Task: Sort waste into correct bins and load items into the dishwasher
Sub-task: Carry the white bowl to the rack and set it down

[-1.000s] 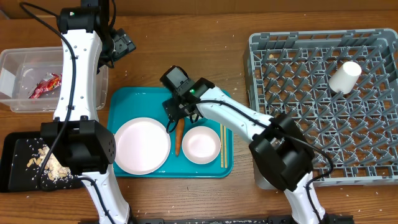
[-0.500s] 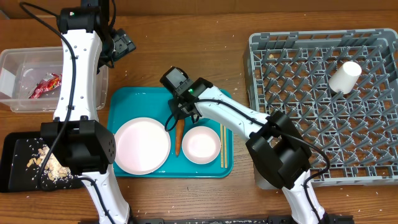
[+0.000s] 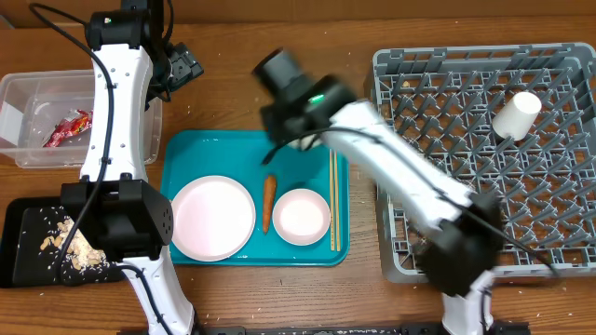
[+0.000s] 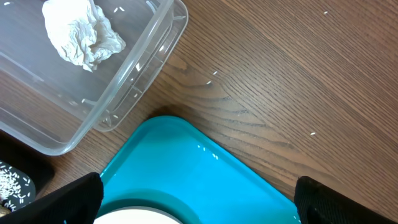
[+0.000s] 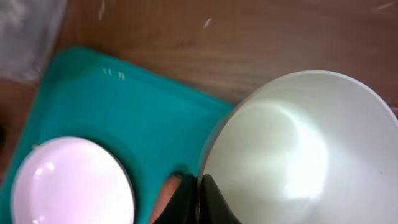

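We saw our left gripper (image 4: 199,190) hung wide apart near the tub (image 3: 28,154). On the tray (image 3: 200,154), the carrot (image 3: 268,203) lay between plate (image 3: 212,217) and bowl (image 3: 301,216). Our right gripper (image 5: 199,194) was pinched together on the bowl's rim.

Quick colour rundown off my feed: the table (image 3: 233,46) is brown wood with a fine darker grain and a few white specks. The serving tray (image 3: 209,154) is glossy teal. The plate (image 3: 212,217) and bowl (image 3: 302,216) are plain white, the carrot (image 3: 268,200) orange, the chopsticks (image 3: 333,200) pale wood. The dish rack (image 3: 466,74) is grey with a diamond lattice, and the cup (image 3: 517,114) is white. The tub (image 3: 37,86) is clear, the wrapper (image 3: 68,128) shiny red, the tissue (image 4: 81,34) white. The black tray (image 3: 19,233) is solid black, and the food scraps (image 3: 70,244) are beige, flecked with white rice.
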